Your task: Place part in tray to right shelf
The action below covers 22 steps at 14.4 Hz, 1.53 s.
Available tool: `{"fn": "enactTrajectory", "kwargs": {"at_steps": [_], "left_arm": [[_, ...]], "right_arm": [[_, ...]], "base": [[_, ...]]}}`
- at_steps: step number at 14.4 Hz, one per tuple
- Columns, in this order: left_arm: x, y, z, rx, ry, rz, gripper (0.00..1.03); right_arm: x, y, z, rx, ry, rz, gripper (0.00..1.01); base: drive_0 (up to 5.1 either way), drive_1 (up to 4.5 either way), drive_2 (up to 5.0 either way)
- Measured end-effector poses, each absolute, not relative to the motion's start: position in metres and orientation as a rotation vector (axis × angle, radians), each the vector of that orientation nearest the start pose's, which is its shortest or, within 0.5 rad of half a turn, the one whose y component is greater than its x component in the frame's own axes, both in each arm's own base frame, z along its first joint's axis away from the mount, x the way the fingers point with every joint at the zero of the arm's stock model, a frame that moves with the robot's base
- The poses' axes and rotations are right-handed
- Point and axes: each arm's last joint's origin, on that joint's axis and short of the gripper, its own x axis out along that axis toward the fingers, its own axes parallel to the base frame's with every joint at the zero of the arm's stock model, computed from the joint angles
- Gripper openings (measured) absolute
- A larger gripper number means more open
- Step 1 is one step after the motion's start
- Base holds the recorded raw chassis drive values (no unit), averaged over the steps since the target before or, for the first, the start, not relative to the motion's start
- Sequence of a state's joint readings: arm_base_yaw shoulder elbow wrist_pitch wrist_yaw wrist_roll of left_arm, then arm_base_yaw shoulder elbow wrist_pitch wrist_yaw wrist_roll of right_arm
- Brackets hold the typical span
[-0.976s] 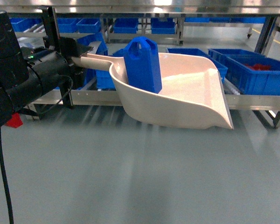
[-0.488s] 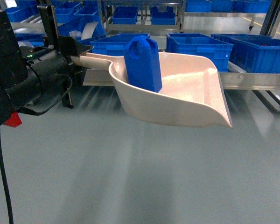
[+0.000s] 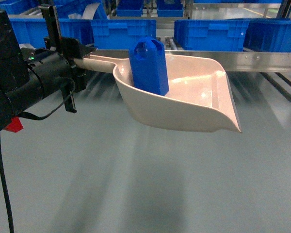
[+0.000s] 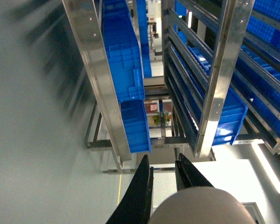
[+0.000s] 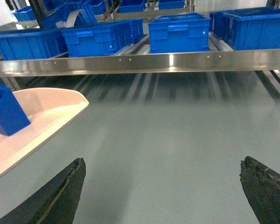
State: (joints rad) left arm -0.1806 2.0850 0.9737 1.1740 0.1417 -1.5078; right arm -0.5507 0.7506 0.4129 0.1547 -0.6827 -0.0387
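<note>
While it stands upright near the back wall of the tray [image 3: 194, 104], the small bright-blue part [image 3: 149, 66], its loop handle on top, rides above the grey floor [image 3: 150, 184], seen from the head camera. The cream-beige tray is held in the air by its long flat handle, its straight front edge pointing to the right of the view and tilted slightly down. The left end effector [image 3: 77, 58], at the tip of a black arm on the left of the head view, is closed on the tray's handle; in the left wrist view its two dark fingers [image 4: 139, 193] stand close together over the rounded beige end of the handle. The right end effector [image 5: 163, 191] is empty, its two dark fingers spread wide apart low over the floor in the right wrist view, where the tray's rim and the part appear at the left edge. Beyond the tray runs the long brushed-steel front rail of the right shelf [image 3: 262, 60], carrying a row of large blue crates [image 3: 208, 34]. The rollers of the shelf cannot be made out. The background is fairly sharp in all three views.
</note>
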Motion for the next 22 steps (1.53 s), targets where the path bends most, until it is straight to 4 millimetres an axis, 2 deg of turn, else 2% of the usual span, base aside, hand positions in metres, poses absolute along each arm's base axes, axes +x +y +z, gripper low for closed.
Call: {"fn": "enactTrajectory", "kwargs": {"at_steps": [5, 12, 22], "left_arm": [[0.4010, -0.0774, 0.1458, -1.494, 0.194, -0.304, 0.12], [0.4011, -0.0769, 0.1459, -1.495, 0.193, -0.305, 0.12], [0.4010, -0.0777, 0.1455, -1.494, 0.196, -0.303, 0.12]], "right_arm": [[0.1516, -0.0716, 0.2425, 0.068, 0.147, 0.134, 0.98], [0.1511, -0.0713, 0.2434, 0.064, 0.142, 0.136, 0.98], [0.1517, -0.0716, 0.2425, 0.068, 0.148, 0.136, 0.98]], "base": [[0.0, 0.00, 0.0], [2.5, 2.24, -5.0], [0.1, 4.22, -3.9]]}}
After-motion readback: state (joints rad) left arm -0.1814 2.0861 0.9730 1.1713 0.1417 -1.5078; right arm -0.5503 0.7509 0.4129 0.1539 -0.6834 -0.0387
